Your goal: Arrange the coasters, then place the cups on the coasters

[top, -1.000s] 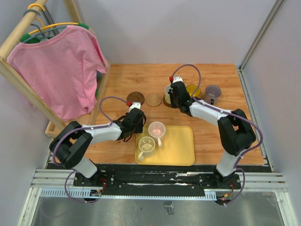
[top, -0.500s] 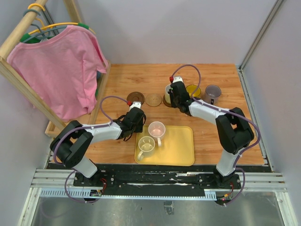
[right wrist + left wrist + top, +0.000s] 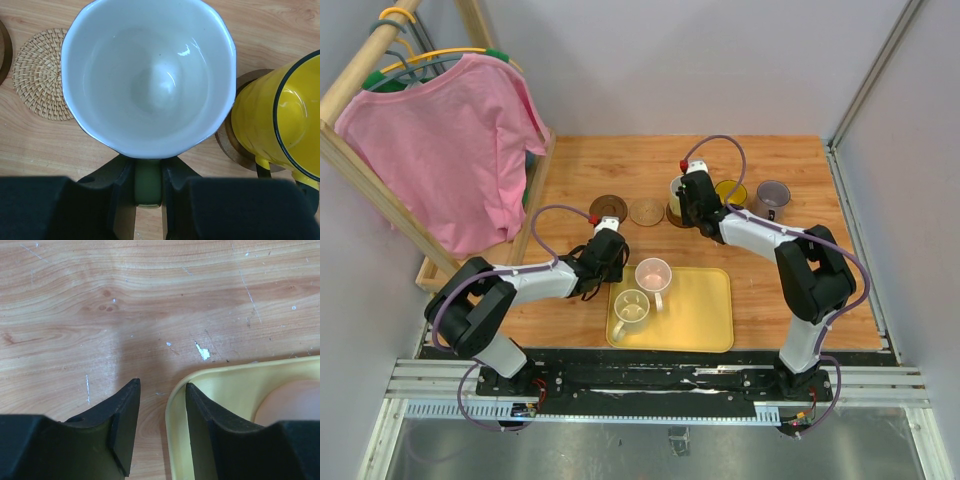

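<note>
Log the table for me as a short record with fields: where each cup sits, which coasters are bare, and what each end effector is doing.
on yellow tray: pink cup, cream cup
yellow cup: on brown coaster
grey-purple cup: right of yellow cup, base unclear
bare coasters: leftmost coaster, tan coaster
right end effector: shut on handle of white-green cup
left end effector: open, straddling tray corner rim
</note>
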### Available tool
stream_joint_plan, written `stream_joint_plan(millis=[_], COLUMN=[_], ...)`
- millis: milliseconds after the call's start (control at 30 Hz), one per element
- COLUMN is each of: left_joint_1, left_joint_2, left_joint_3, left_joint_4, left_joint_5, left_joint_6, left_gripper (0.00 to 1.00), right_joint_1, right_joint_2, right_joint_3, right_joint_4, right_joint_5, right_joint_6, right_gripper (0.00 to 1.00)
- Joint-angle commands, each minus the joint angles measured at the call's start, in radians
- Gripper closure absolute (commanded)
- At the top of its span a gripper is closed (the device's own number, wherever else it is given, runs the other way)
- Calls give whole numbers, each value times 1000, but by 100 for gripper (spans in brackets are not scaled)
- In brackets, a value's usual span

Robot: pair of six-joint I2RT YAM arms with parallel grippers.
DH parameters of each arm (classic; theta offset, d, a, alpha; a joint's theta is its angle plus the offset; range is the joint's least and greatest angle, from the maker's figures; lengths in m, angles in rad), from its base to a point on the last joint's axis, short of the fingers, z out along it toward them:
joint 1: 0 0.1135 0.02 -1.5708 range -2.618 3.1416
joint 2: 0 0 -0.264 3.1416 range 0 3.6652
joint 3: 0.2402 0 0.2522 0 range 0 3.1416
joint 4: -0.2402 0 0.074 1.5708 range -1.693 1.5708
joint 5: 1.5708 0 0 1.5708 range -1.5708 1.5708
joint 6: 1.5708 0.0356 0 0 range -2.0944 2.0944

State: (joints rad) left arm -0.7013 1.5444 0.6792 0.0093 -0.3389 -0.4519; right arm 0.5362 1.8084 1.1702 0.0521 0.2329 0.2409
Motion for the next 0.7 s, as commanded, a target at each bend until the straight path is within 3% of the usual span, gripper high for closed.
stream_joint_plan(millis=[0, 133, 533, 667], left_joint_1=[13, 12, 13, 13], left_joint_2=[12, 11, 3, -6], left_joint_3=[-38, -38, -42, -45], left_joint_4=[-78, -78, -79, -80], left_joint_5=[10, 12, 15, 15], left_joint_6=[12, 13, 13, 11], left_gripper=[55, 55, 56, 56], right_joint_1=[-15, -14, -13, -13], right_joint_2=[-12, -12, -29, -22], right_joint_3=[35, 37, 9, 14], right_joint_4=[38, 8, 13, 2], right_joint_5=[40, 47, 73, 63], right_joint_6=[28, 45, 66, 64], right_gripper=[97, 90, 90, 81])
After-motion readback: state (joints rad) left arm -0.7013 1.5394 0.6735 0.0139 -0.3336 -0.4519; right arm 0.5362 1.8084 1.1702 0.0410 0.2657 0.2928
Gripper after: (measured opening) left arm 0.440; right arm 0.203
